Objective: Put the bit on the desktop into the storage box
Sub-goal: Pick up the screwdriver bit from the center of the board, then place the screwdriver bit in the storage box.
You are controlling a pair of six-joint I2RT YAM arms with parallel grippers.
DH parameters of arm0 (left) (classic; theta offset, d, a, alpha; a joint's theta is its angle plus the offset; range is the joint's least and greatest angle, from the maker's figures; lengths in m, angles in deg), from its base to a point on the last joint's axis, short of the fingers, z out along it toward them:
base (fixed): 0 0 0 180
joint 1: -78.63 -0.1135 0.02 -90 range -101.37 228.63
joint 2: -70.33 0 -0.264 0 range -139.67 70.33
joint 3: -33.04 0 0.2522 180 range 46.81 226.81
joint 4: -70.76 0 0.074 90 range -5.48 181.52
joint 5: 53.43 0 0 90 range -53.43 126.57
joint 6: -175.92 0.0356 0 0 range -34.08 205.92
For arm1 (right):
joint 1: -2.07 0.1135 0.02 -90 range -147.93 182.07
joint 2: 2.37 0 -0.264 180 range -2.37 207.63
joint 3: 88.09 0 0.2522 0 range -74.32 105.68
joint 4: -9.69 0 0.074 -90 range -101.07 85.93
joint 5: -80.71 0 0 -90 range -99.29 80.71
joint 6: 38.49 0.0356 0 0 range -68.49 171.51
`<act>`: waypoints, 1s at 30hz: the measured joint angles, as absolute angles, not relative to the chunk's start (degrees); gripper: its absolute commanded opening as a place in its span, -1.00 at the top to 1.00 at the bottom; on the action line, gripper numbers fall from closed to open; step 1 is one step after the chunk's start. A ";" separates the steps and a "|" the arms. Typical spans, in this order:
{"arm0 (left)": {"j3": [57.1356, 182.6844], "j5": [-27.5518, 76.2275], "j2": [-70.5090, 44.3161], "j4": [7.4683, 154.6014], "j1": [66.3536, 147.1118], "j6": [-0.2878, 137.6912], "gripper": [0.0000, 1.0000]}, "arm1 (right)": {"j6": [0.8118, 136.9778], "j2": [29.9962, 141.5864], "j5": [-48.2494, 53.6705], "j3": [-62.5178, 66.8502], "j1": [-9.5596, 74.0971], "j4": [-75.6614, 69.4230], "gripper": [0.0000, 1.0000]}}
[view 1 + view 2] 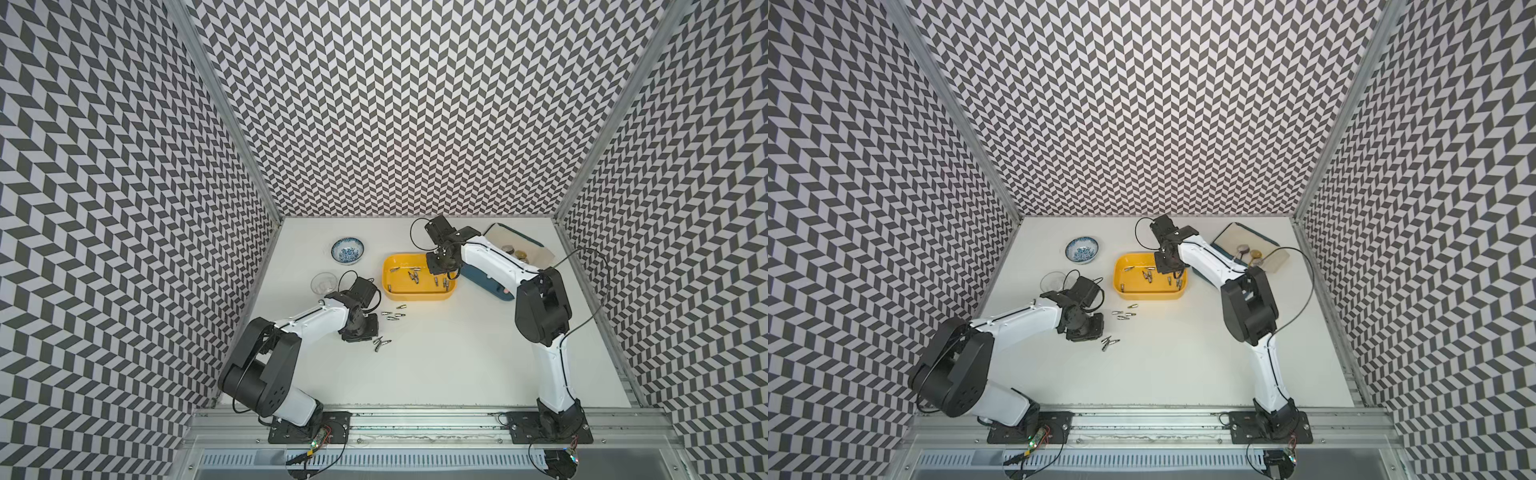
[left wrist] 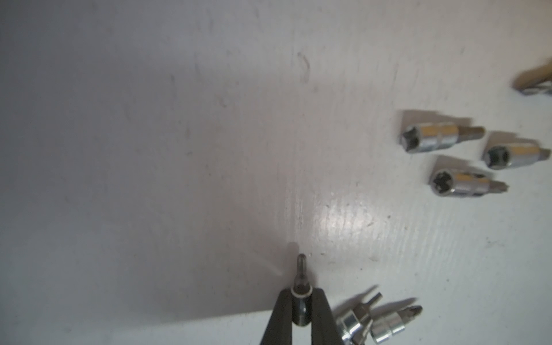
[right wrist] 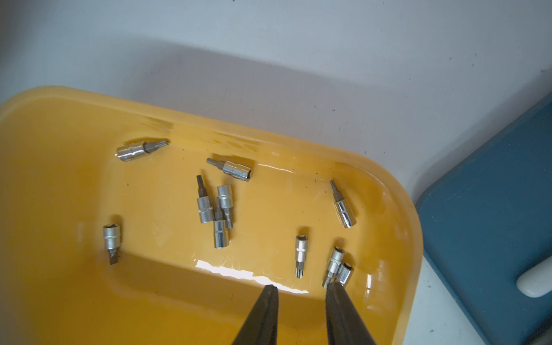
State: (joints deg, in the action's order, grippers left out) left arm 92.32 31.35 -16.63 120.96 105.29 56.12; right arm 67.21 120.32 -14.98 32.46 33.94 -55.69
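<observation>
Your left jaws are closed on a bit (image 2: 300, 301). They pinch its silver socket end, and the dark tip sticks out ahead of them over the bench (image 2: 149, 134); I cannot tell whether the tip touches the surface. Just beside these jaws, three more bits (image 2: 388, 327) lie touching each other. Further ahead on the same side lie three bits (image 2: 430, 139) close together, with one blurred piece (image 2: 534, 80) beyond them at the edge of the view. Your right jaws are spread, with nothing between them, and they hang over the storage box (image 3: 89, 94). Inside the box, ahead of these jaws, about ten bits (image 3: 231, 168) lie scattered, and two of them lie right at the tip of one jaw. The blue tray (image 3: 493, 209) stands beside the box, on the side of that same jaw.
</observation>
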 measured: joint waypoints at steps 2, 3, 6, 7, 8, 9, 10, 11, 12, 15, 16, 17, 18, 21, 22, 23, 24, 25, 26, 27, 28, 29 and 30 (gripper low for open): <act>92.43 31.38 -16.63 121.05 105.29 56.25 1.00 | 67.54 119.29 -14.89 31.21 34.40 -55.40 0.30; 92.54 31.40 -16.63 121.20 105.29 56.27 1.00 | 67.67 118.73 -14.89 30.47 34.64 -55.18 0.29; 93.94 31.42 -16.54 122.86 105.29 56.36 1.00 | 68.61 115.86 -14.61 26.99 35.65 -54.72 0.24; 95.19 31.42 -16.52 123.83 105.29 56.49 1.00 | 68.94 114.79 -14.44 25.90 35.82 -54.61 0.22; 96.72 31.44 -16.52 124.72 105.29 56.60 1.00 | 69.36 113.41 -14.26 24.63 36.07 -54.48 0.19; 98.33 31.44 -16.45 125.40 105.29 56.78 1.00 | 69.66 112.34 -14.13 23.67 36.15 -54.29 0.18; 100.67 31.49 -16.43 126.32 105.29 56.99 1.00 | 70.03 111.08 -13.95 22.60 36.28 -54.13 0.16; 103.05 31.55 -16.43 126.97 105.29 57.34 1.00 | 70.27 109.92 -13.80 21.66 36.35 -53.83 0.13; 105.22 31.57 -16.43 127.50 105.29 57.67 1.00 | 70.67 108.78 -13.56 20.76 36.37 -53.43 0.12; 113.33 31.64 -16.89 129.40 105.27 58.79 1.00 | 71.70 105.09 -12.84 17.68 36.35 -52.23 0.09; 116.26 31.64 -17.52 129.84 105.27 59.29 1.00 | 72.15 103.62 -12.51 16.39 36.35 -51.66 0.08; 119.49 31.73 -18.61 130.17 105.27 59.68 1.00 | 72.61 102.18 -12.23 15.06 36.35 -51.23 0.07; 122.05 31.79 -19.79 130.27 105.24 60.16 1.00 | 72.98 100.93 -12.10 13.90 36.35 -50.88 0.07; 129.89 31.84 -25.24 130.91 105.22 61.41 1.00 | 74.21 96.58 -11.64 9.79 36.35 -49.94 0.06; 132.47 31.81 -27.66 131.02 105.22 62.11 1.00 | 74.67 95.03 -11.42 8.28 36.35 -49.74 0.06; 134.51 31.79 -29.91 131.13 105.22 62.57 1.00 | 75.13 93.52 -11.22 6.67 36.35 -49.43 0.06; 136.12 31.77 -31.95 131.15 105.22 63.00 1.00 | 75.43 92.39 -11.14 5.40 36.35 -49.19 0.06; 137.61 31.75 -34.09 131.10 105.22 63.44 1.00 | 75.83 91.05 -10.94 3.87 36.35 -48.91 0.06; 138.88 31.70 -36.32 131.13 105.22 63.86 1.00 | 76.24 89.85 -10.74 2.47 36.35 -48.71 0.06; 139.69 31.66 -37.98 131.08 105.22 64.10 1.00 | 76.57 88.98 -10.59 1.42 36.35 -48.60 0.06; 140.32 31.53 -39.68 131.04 105.22 64.32 1.00 | 76.90 87.99 -10.39 0.18 36.39 -48.45 0.06; 140.71 31.40 -41.06 131.00 105.22 64.51 1.00 | 77.22 87.21 -10.13 -0.85 36.44 -48.28 0.06; 141.17 31.24 -42.61 131.00 105.22 64.75 1.00 | 77.62 86.29 -9.87 -2.05 36.68 -48.10 0.06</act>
